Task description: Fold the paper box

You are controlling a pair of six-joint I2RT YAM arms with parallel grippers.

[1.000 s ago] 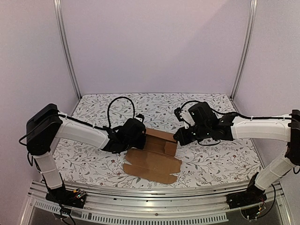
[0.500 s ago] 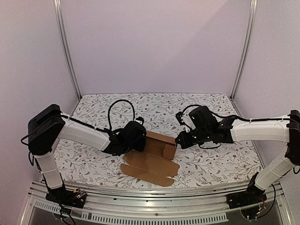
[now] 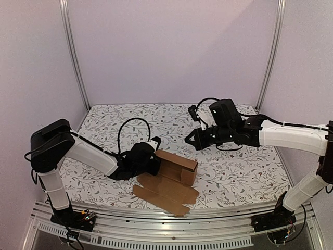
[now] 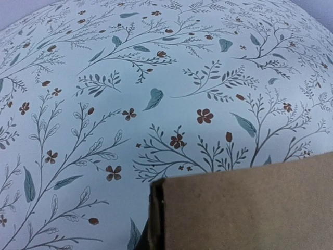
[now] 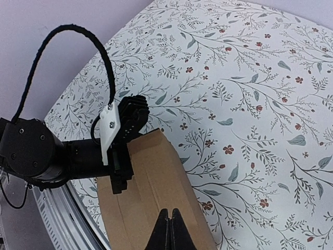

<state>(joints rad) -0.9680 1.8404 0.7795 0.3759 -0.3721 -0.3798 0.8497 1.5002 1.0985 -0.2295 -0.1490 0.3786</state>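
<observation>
We judged the fold needed steady pinning: the left jaws (image 3: 152, 162), shut at the left end of the paper box (image 3: 174, 177) on the counter (image 3: 234, 172); the right jaws (image 3: 189, 140), shut and empty, hovered beyond it.

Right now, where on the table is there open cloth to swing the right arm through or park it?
Free: the far strip along the back wall, and the right side between the paper box and the right edge of the table. Crowded: center-left, where the left gripper is shut on the box's left end. The right gripper, fingers shut, hangs beyond the box.
</observation>
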